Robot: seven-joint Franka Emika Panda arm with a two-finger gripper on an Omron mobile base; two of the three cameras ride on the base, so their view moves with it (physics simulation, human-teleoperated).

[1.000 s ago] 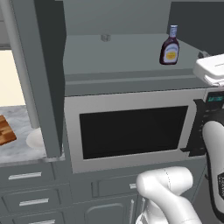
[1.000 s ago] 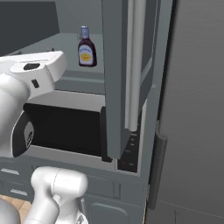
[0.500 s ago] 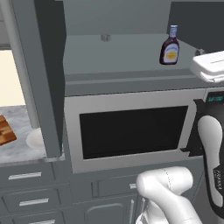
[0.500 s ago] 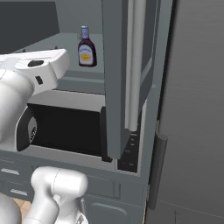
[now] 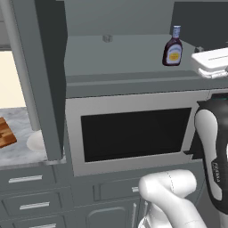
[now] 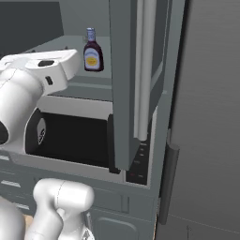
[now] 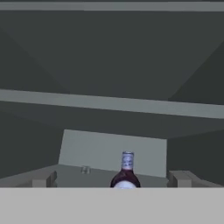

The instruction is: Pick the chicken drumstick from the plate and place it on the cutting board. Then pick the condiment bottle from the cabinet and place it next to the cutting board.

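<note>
The condiment bottle (image 5: 173, 46) (image 6: 93, 52) stands upright at the right end of the open cabinet's grey shelf (image 5: 116, 53). My white hand (image 5: 213, 62) (image 6: 47, 70) hovers at shelf height, just right of the bottle and in front of it. In the hand view the bottle (image 7: 127, 171) stands dead ahead and some way off. The gripper (image 7: 113, 180) is open there, tips wide apart and nothing between them. The cutting board (image 5: 5, 134) and the white plate (image 5: 34, 141) lie on the counter at far left, partly behind the cabinet door. The chicken drumstick is out of view.
A microwave (image 5: 133, 133) sits directly under the shelf. Open cabinet doors flank the opening (image 5: 44, 75) (image 6: 136, 75). Grey drawers with silver handles (image 5: 26, 180) lie below. A tall dark fridge front (image 6: 206, 117) fills the right side.
My hand has risen slightly and edged toward the bottle. The bottle has not moved and the jaws have stayed open.
</note>
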